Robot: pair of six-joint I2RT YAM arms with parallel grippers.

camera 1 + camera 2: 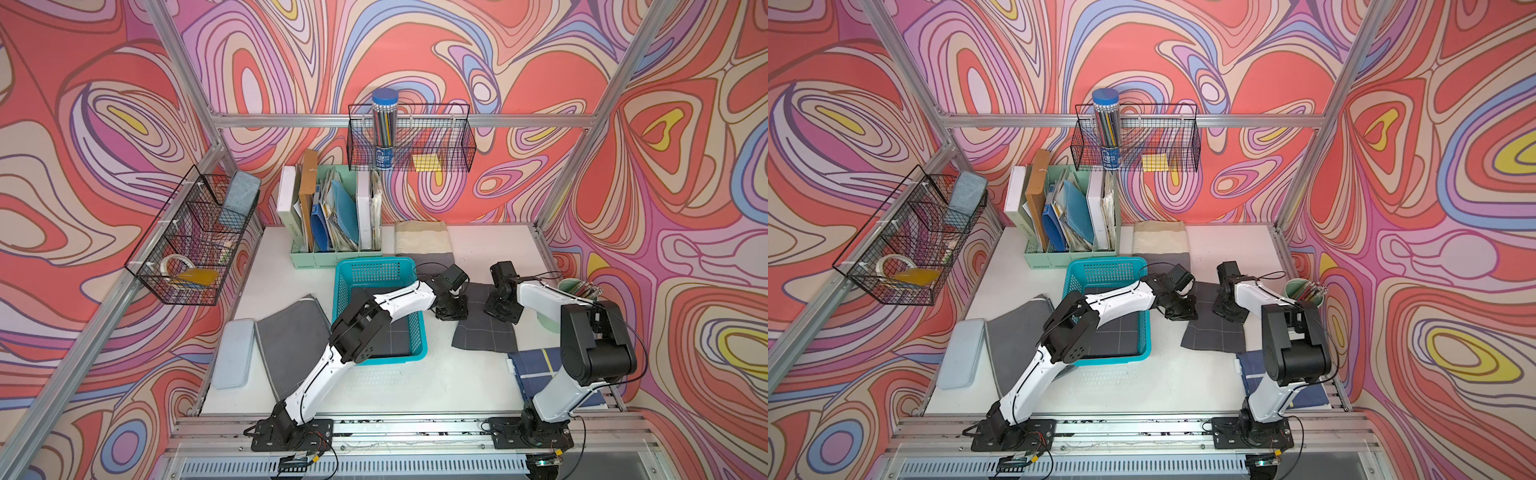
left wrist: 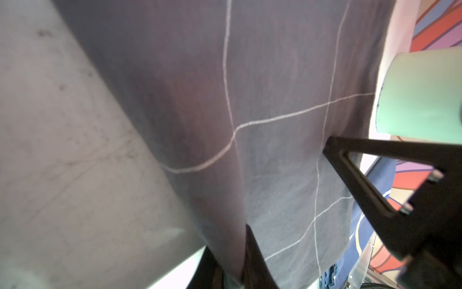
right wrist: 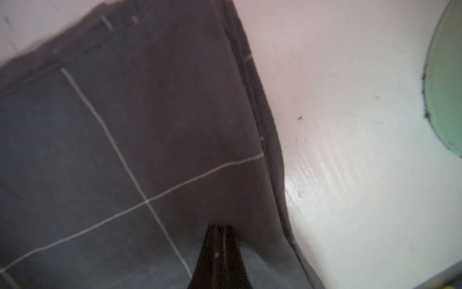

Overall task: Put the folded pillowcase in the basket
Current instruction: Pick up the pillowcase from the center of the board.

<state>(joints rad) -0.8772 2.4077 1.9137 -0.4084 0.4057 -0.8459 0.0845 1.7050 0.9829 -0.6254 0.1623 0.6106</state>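
The folded pillowcase (image 1: 484,332) (image 1: 1214,334) is dark grey with thin white grid lines and lies on the white table just right of the turquoise basket (image 1: 376,266) (image 1: 1106,266). A similar dark checked cloth lies inside the basket. My left gripper (image 1: 451,318) (image 2: 230,250) is at the pillowcase's far left corner, closing on a raised fold of the cloth (image 2: 275,75). My right gripper (image 1: 500,318) (image 3: 220,230) is near the middle of the right edge, fingers together, with the cloth (image 3: 125,125) puckered at their tips.
A mint cup of pencils (image 1: 575,286) stands right of the pillowcase. A navy cloth (image 1: 536,365) lies under the right arm. Behind are a beige folded cloth (image 1: 422,237) and a mint file organizer (image 1: 328,249). A grey cloth (image 1: 291,340) and pale blue case (image 1: 235,353) lie left.
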